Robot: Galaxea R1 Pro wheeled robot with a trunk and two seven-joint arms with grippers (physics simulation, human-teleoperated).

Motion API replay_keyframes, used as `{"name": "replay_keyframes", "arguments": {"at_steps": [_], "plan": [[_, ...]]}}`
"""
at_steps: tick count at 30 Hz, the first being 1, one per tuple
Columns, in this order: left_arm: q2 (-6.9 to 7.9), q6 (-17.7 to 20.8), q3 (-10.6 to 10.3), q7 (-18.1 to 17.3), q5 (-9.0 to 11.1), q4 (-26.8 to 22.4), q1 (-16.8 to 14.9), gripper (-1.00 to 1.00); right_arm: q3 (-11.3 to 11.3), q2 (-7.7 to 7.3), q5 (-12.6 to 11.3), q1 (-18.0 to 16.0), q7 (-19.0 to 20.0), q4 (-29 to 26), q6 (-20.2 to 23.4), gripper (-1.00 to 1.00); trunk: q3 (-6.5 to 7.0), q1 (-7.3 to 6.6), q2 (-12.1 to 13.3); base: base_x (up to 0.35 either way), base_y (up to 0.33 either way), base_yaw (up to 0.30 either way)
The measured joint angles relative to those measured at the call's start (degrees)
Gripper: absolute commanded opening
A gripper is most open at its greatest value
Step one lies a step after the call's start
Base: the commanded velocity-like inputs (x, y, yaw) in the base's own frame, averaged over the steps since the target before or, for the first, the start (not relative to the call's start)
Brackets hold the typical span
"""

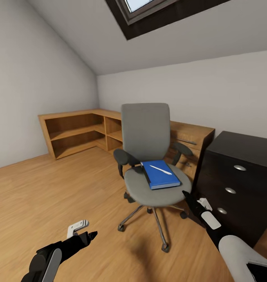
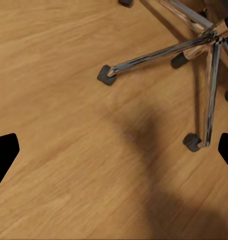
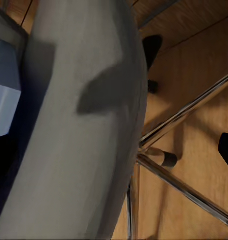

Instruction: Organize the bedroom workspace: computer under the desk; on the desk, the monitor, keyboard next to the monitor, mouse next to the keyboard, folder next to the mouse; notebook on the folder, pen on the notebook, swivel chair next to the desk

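Right gripper [image 1: 192, 201] sits just beside the front edge of the swivel chair [image 1: 149, 156] seat, can't tell if its fingers are spread or closed; left gripper [image 1: 84, 234] hangs over the wood floor [image 1: 51, 196] near the chair's chrome base, fingers spread, nothing between them. Blue folder [image 1: 161, 175] lies on the chair seat with the white pen [image 1: 160, 170] on top. Black desk [image 1: 235, 176] drawers with silver knobs stand just beside the chair.

The desk [image 1: 243, 172] is cut off by the head view's right edge
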Motion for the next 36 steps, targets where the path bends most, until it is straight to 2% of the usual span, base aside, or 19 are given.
{"name": "replay_keyframes", "arguments": {"at_steps": [10,18,29,36], "plan": [[-0.01,0.0,0.0,0.0,0.1,0.1,0.0,1.0,0.0,0.0,0.0,0.0,0.0,0.0,0.0,1.0,0.0,0.03,0.0,0.091,-0.005,0.001],[-0.02,0.1,0.1,0.0,0.1,0.0,0.0,1.0,0.0,0.0,0.0,0.0,0.0,0.0,0.0,1.0,0.0,0.01,0.0,0.238,0.0,0.0],[-0.03,0.1,0.1,0.0,0.1,0.0,0.0,1.0,0.0,0.0,0.0,0.0,0.0,0.1,0.0,1.0,0.0,0.03,0.0,0.031,0.0,0.0],[-0.03,0.0,0.2,0.0,0.1,0.0,0.0,1.0,-0.3,-0.01,0.0,0.0,0.0,0.0,0.0,1.0,0.0,0.0,0.0,0.266,0.0,0.0]]}}
